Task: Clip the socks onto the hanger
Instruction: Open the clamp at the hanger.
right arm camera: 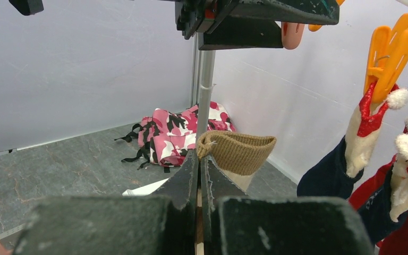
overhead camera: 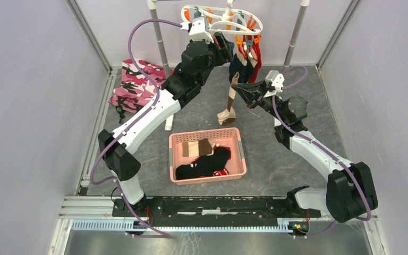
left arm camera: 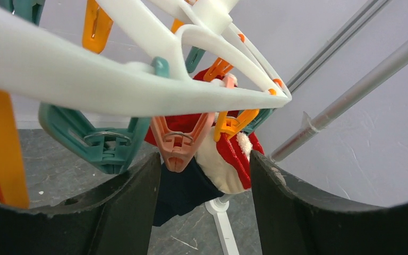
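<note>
A grey tabletop (overhead camera: pixel 268 180) fills the overhead view, walled in by pale panels. The left arm (overhead camera: pixel 154 111) rises from 7 o'clock toward 12 o'clock; the right arm (overhead camera: pixel 313 151) bends from 5 o'clock toward the centre.

A pink camouflage cloth (overhead camera: pixel 135 85) lies bunched at 10 o'clock. A pink basket (overhead camera: pixel 243 154) sits at the centre, a little toward 6 o'clock.

The white hanger (left arm camera: pixel 111 85) hangs at 12 o'clock, ringed with orange and teal clips. The left gripper (left arm camera: pixel 204 159) is raised just under it, fingers spread wide. A salmon clip (left arm camera: pixel 178 141) shows in the gap, touching neither finger.

Two navy socks with red-and-cream cuffs and a red sock hang clipped at the hanger's 5 o'clock side.

The right gripper (right arm camera: pixel 199 159) sits at 1 o'clock from the basket, fingers pressed together on the cuff of a beige sock (right arm camera: pixel 239 154), which dangles toward the tabletop.

In the basket lie a black sock (overhead camera: pixel 207 162) and, at its 11 o'clock, a tan sock (overhead camera: pixel 196 147).
</note>
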{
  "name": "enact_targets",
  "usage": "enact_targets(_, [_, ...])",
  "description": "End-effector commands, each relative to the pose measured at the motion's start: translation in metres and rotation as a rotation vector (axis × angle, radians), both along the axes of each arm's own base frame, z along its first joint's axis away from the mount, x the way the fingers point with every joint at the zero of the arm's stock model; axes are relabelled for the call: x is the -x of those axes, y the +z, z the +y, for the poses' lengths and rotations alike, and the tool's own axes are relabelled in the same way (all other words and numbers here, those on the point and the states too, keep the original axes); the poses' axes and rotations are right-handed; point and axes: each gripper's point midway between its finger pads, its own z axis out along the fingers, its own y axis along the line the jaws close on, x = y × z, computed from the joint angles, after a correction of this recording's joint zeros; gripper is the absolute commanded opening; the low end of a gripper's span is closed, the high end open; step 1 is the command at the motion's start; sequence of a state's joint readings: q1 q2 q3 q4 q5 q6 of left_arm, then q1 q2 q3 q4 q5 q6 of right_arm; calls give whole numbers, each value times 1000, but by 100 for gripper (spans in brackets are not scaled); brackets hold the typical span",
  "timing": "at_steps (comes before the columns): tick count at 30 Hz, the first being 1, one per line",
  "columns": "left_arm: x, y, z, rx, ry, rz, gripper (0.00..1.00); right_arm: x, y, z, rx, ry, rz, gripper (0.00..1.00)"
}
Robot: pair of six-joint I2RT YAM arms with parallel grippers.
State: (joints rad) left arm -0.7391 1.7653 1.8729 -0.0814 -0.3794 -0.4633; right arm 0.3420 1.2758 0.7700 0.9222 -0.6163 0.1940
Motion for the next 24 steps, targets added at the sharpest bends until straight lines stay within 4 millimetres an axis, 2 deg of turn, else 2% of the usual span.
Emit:
enact_targets(1, [0,29,9,19,33,-81,68,4,15,-6,-23,-22,-46,0])
enact_targets(12, [11,36,26,2,61,-92,69,-1,13,-9,-26,-51,-28,0])
enact_targets(17, [19,44,35,12,69,-101,75,-10,10,-13,-24,-98,-5,0])
enact_targets(24, [27,53,38,27,40,-103,78,-17,11,-17,-19,-137,-4,0])
